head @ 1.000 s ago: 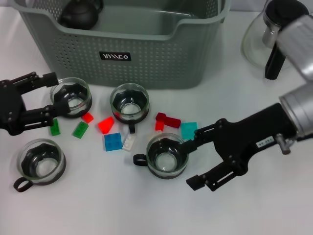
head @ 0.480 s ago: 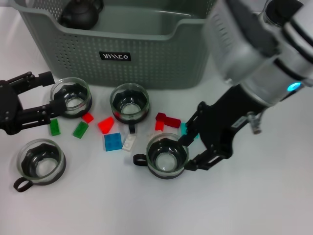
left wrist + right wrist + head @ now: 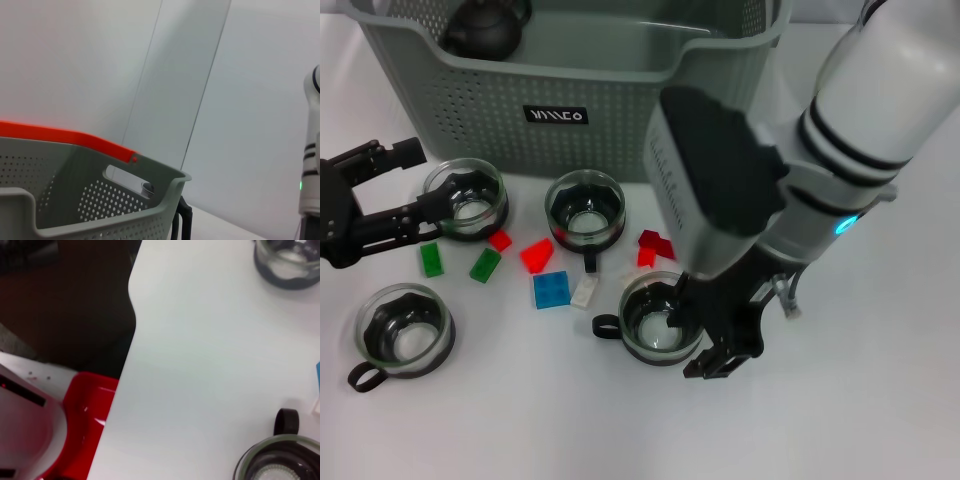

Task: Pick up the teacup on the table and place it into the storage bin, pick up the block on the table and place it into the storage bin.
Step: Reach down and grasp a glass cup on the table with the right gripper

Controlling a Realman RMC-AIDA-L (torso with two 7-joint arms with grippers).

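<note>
Currently listed: teacup (image 3: 661, 322), glass with dark holder and black handle, upright on white table (image 3: 880, 400), directly at right gripper (image 3: 705, 335). One finger apparently inside or at the rim, the other outside by the wall; spread, not yet pressed, probably so as to pinch the rim for lifting. Exact contact hidden by the arm.

Beyond that claw, toward the robot's left: blue block (image 3: 551, 290), white block (image 3: 583, 291), red blocks (image 3: 535, 255), green blocks (image 3: 485, 265), loose on the tabletop.

Farther off, behind the blocks: storage bin (image 3: 620, 120), grey-green, perforated, with a dark teapot (image 3: 480, 30) inside.

Left gripper (image 3: 405, 185): spread wide in the air near second teacup (image 3: 466, 200), not closed on it, seemingly idle.

Third teacup (image 3: 585, 208) and fourth teacup (image 3: 403, 330) untouched.
</note>
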